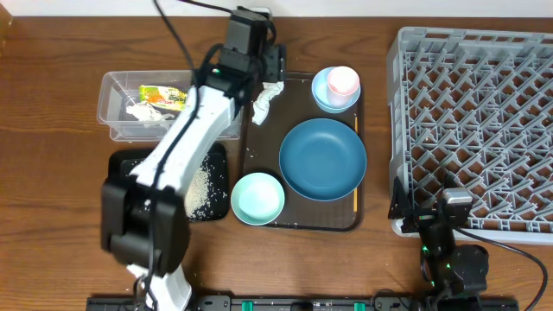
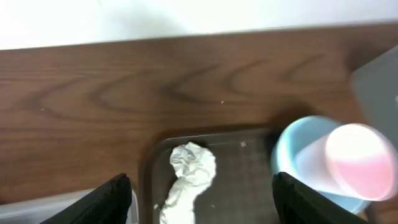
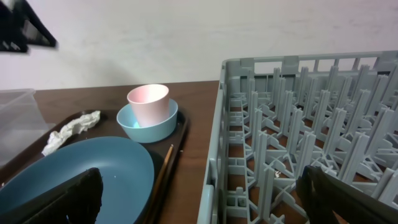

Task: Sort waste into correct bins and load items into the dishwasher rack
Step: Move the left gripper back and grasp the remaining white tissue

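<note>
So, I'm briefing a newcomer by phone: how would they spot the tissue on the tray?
Find the big grey rack, then the brown tray beside it. In the tray's far left corner lies the tissue: white and crumpled, unlike the smooth round dishes nearby.

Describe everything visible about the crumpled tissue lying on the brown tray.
The tissue is white crumpled paper, twisted into an elongated wad with a rounder lump at one end. It lies on the brown tray at its far left corner, near the rim, apart from the light blue bowl and dark blue dish. The left gripper is open above it, fingers to either side, not touching.
</note>
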Robot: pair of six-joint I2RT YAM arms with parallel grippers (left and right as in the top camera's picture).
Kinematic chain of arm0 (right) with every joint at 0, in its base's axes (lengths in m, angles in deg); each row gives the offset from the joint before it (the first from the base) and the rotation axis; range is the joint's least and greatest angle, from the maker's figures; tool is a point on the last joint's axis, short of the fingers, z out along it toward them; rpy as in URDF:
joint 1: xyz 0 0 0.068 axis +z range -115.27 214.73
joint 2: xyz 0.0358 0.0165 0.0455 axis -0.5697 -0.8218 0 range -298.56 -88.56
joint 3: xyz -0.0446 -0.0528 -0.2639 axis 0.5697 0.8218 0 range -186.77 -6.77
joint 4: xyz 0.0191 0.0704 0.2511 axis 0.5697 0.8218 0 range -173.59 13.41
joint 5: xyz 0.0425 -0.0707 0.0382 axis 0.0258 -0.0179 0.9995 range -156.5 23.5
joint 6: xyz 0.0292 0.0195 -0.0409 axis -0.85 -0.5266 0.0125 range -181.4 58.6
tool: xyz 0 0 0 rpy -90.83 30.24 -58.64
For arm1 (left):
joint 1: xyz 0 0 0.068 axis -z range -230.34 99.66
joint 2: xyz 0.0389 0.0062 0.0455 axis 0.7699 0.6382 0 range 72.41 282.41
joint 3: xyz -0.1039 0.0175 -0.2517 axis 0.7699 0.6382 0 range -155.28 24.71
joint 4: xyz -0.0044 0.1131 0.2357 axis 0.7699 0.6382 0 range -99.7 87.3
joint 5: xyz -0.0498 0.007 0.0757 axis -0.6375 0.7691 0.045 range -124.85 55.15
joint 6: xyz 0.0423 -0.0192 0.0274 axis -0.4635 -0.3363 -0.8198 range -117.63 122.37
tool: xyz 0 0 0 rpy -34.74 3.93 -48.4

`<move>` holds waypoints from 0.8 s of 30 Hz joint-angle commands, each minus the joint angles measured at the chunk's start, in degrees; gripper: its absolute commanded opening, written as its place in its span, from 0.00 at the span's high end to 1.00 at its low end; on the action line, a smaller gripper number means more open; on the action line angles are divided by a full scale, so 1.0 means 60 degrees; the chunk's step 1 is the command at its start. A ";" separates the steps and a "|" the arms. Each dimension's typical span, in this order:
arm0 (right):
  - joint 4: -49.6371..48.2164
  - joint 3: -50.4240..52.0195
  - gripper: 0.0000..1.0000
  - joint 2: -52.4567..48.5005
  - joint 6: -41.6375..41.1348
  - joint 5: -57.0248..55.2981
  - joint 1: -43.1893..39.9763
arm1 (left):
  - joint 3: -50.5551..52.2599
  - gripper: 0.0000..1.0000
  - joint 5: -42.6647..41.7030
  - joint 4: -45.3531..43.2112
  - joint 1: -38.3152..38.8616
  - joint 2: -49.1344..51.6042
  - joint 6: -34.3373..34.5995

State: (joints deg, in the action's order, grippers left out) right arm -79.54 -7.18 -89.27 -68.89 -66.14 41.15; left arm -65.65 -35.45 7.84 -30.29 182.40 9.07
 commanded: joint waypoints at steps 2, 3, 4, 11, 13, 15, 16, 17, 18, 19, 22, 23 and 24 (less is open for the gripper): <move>0.0044 0.0015 0.01 0.0036 -0.0102 -0.0018 0.0069 | 0.0055 0.29 0.0284 -0.0288 -0.0015 0.0943 -0.1271; 0.0044 0.0015 0.01 0.0036 -0.0102 -0.0018 0.0069 | 0.0055 0.30 0.0280 -0.0357 -0.0015 0.1093 -0.1432; 0.0044 0.0015 0.01 0.0036 -0.0102 -0.0018 0.0069 | 0.0055 0.30 0.0284 -0.0459 0.0007 0.1257 -0.1636; 0.0044 0.0015 0.01 0.0036 -0.0102 -0.0018 0.0069 | 0.0055 0.30 0.0288 -0.0579 0.0168 0.1876 -0.2667; 0.0044 0.0015 0.01 0.0036 -0.0102 -0.0018 0.0069 | 0.0055 0.30 0.0288 -0.0572 0.0219 0.2014 -0.2947; 0.0044 0.0015 0.01 0.0036 -0.0102 -0.0018 0.0069 | 0.0055 0.30 0.0288 -0.0550 0.0277 0.2138 -0.3158; 0.0044 0.0015 0.01 0.0036 -0.0102 -0.0018 0.0069 | 0.0055 0.30 0.0288 -0.0546 0.0291 0.2197 -0.3155; 0.0044 0.0015 0.01 0.0036 -0.0102 -0.0018 0.0069 | 0.0055 0.30 0.0288 -0.0517 0.0321 0.2259 -0.3155; 0.0044 0.0015 0.01 0.0036 -0.0102 -0.0018 0.0069 | 0.0055 0.30 0.0288 -0.0506 0.0339 0.2346 -0.3162; 0.0044 0.0015 0.01 0.0036 -0.0102 -0.0018 0.0069 | 0.0055 0.30 0.0288 -0.0477 0.0342 0.2393 -0.3158; 0.0044 0.0015 0.01 0.0036 -0.0102 -0.0018 0.0069 | 0.0055 0.30 0.0291 -0.0444 0.0339 0.2550 -0.3162; 0.0044 0.0015 0.01 0.0036 -0.0102 -0.0018 0.0069 | 0.0055 0.30 0.0302 -0.0441 0.0328 0.2579 -0.3162; 0.0044 0.0015 0.01 0.0036 -0.0102 -0.0018 0.0069 | 0.0055 0.30 0.0302 -0.0441 0.0313 0.2594 -0.3155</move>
State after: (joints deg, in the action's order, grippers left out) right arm -79.54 -7.18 -89.27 -68.87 -66.14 41.15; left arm -65.63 -34.45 5.13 -28.15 197.11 -8.64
